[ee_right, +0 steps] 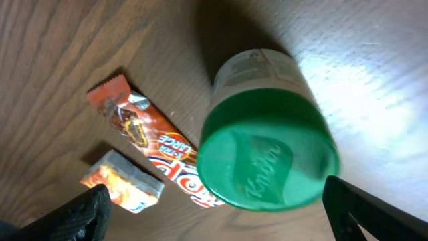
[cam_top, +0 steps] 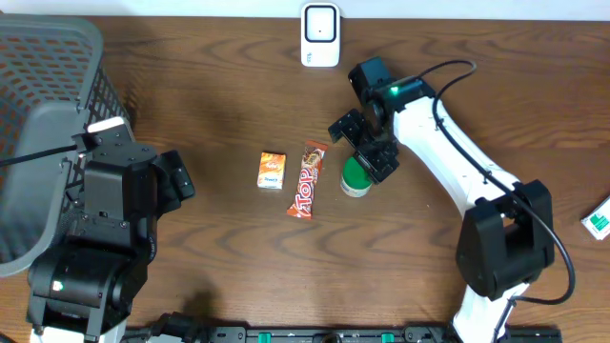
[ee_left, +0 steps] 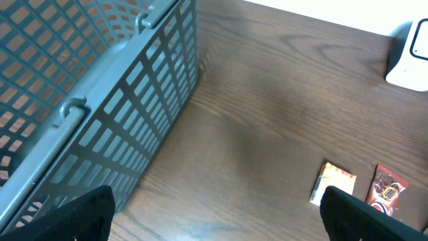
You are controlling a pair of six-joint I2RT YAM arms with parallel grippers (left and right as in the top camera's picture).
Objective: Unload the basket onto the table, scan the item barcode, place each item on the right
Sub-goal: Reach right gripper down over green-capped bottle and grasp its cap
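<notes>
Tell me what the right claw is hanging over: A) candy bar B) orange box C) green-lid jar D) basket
C: in the right wrist view the jar sits with its green lid straight below the open right gripper, between its fingers; the bar and box lie off to one side.

Basket [cam_top: 57, 57] walls left — bare table [cam_top: 219, 95] (up to scanner [cam_top: 320, 33]) open.

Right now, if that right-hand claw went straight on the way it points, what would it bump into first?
Most likely the green lid of the small jar: the right gripper points down at it, jaws open. How high above it the gripper hangs is unclear.
</notes>
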